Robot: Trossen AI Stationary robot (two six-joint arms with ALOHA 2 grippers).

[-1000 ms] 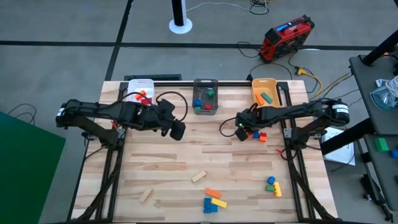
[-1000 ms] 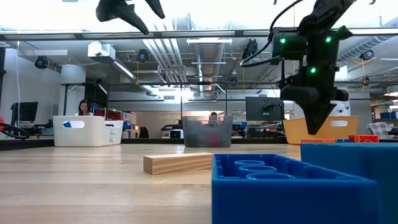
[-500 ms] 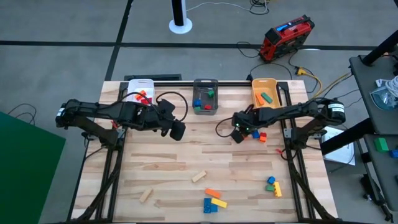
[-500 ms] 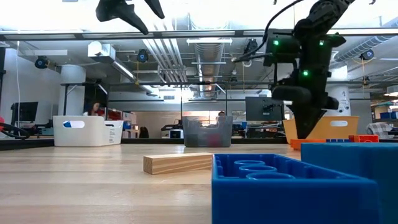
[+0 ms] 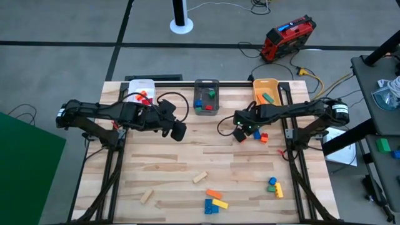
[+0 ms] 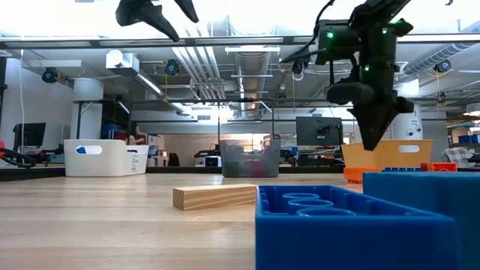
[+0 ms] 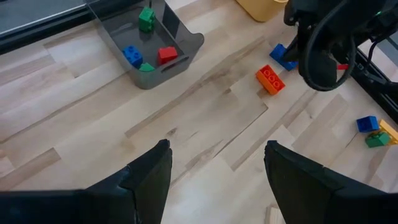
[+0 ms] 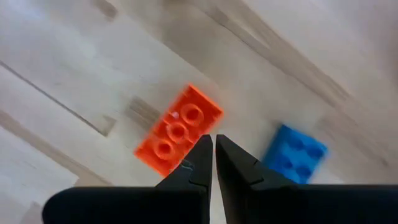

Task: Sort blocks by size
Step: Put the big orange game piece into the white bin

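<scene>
The right gripper [image 8: 214, 163] hangs above the orange block [image 8: 179, 130], jaws closed and empty, blue block [image 8: 296, 154] beside it near the orange bin [image 5: 265, 91] — a pick is starting; next, open and descend. The left gripper [image 7: 214, 171] waits open mid-table.

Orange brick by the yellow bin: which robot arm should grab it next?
The right arm, probably. Its right gripper hangs just above the orange brick, fingers shut and empty. The left gripper waits farther away, mid-table.
</scene>
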